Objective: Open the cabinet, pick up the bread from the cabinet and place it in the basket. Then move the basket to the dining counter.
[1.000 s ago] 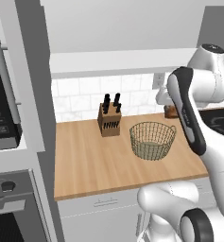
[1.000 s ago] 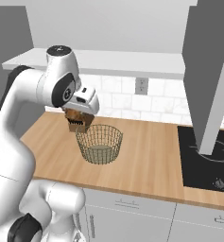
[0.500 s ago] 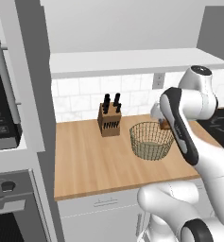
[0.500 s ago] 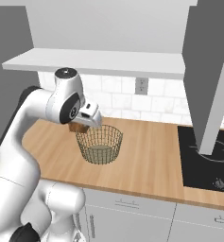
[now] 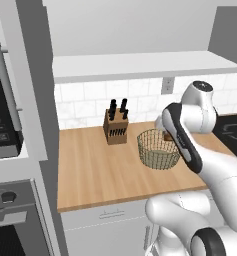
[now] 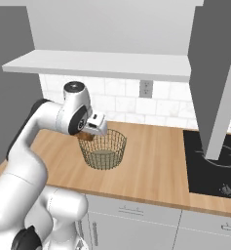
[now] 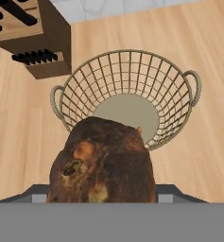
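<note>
Pincer point(image 6: 86, 136): closed on the bread, held at the near-left rim of the basket as seen from the right base view; fingers mostly hidden by the load.
Bread point(image 7: 103, 163): dark brown, mottled lump, gripped in the pincer, off the counter. In the hand view it overlaps the basket's near rim, partly over the opening. A small brown patch of it also shows past the arm in the left base view point(image 5: 167, 136).
Basket point(image 7: 175, 90): round wire mesh, two small side handles, upright on the counter, flat tan bottom bare.
Knife block point(image 5: 115, 127): wooden, dark handles sticking up, stands near the basket, apart from it, close to the tiled wall.
Counter point(image 6: 151, 163): light wood top, carries basket and knife block.
Cooktop point(image 6: 209, 171): black, set into the counter well to the right of the basket.
Cabinet point(image 6: 107, 19): light grey, above the counter; whether its doors are open, cannot tell.
Wall outlet point(image 6: 145, 88): on the white tiles behind the basket.
</note>
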Robot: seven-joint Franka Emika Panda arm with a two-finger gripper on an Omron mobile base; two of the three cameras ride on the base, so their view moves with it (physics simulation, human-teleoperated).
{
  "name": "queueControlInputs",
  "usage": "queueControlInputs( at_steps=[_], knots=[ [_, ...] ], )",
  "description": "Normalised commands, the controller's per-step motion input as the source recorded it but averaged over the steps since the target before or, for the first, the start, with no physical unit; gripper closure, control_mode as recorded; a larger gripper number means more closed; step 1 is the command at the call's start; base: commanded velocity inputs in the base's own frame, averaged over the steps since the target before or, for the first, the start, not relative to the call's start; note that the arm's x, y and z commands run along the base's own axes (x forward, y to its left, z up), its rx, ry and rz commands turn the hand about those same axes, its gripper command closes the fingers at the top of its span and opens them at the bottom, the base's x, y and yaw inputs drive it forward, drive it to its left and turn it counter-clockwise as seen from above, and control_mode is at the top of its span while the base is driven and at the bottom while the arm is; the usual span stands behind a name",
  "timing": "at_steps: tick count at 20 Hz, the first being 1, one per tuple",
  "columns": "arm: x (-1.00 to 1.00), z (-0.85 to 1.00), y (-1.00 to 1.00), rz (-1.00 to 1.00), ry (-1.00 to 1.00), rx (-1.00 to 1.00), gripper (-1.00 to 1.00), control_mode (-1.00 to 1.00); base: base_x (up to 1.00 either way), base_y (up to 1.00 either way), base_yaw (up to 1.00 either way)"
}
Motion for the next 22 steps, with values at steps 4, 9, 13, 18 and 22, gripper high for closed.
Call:
queueControlInputs(
  at_steps=[4, 9, 13, 18, 22],
  knots=[
    [0.33, -0.21, 0.00, 0.00, 0.04, 0.00, 1.00, -1.00, 0.00, 0.00, 0.00],
    [0.20, -0.43, -0.09, 0.00, 0.01, 0.00, 1.00, -1.00, 0.00, 0.00, 0.00],
    [0.10, -0.51, -0.07, 0.00, 0.00, 0.00, 1.00, -1.00, 0.00, 0.00, 0.00],
    [0.16, -0.38, -0.02, 0.00, 0.02, 0.00, 1.00, -1.00, 0.00, 0.00, 0.00],
    [0.20, -0.01, -0.01, 0.00, 0.12, 0.00, 1.00, -1.00, 0.00, 0.00, 0.00]
  ],
)
